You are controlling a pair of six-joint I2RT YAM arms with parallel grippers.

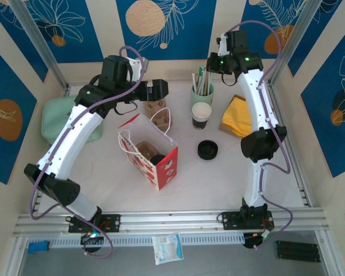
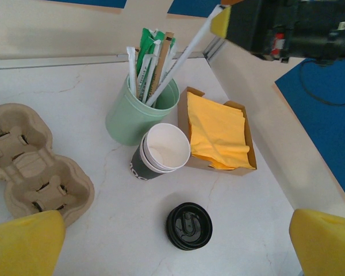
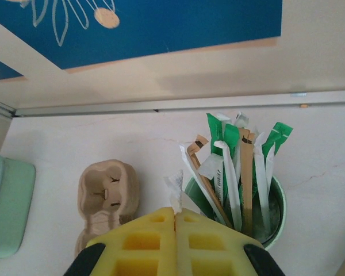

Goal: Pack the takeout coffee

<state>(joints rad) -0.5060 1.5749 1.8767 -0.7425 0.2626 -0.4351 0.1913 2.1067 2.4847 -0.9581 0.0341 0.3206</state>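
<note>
The takeout coffee [image 1: 201, 115] is the black-lidded cup in the red-and-white bag. A stack of empty paper cups stands open and upright in front of the pale green cup of sticks [image 1: 202, 92]. From the left wrist the empty paper cups lie ahead, with the black lid [image 2: 188, 226] flat on the table nearer. My left gripper [image 2: 173, 248] is open and holds nothing; it hovers by the cardboard cup carrier [image 1: 160, 112]. My right gripper [image 3: 175, 215] is shut on a white wrapped straw [image 3: 175, 190] above the green cup [image 3: 264, 213]. The straw [image 2: 184, 54] slants up out of that cup.
A red-and-white paper bag [image 1: 148, 150] stands open mid-table with the takeout coffee inside. A cardboard box of yellow napkins [image 1: 237, 117] sits right of the cups. A mint green pad [image 1: 60, 118] lies at the far left. Walls close off the back and sides.
</note>
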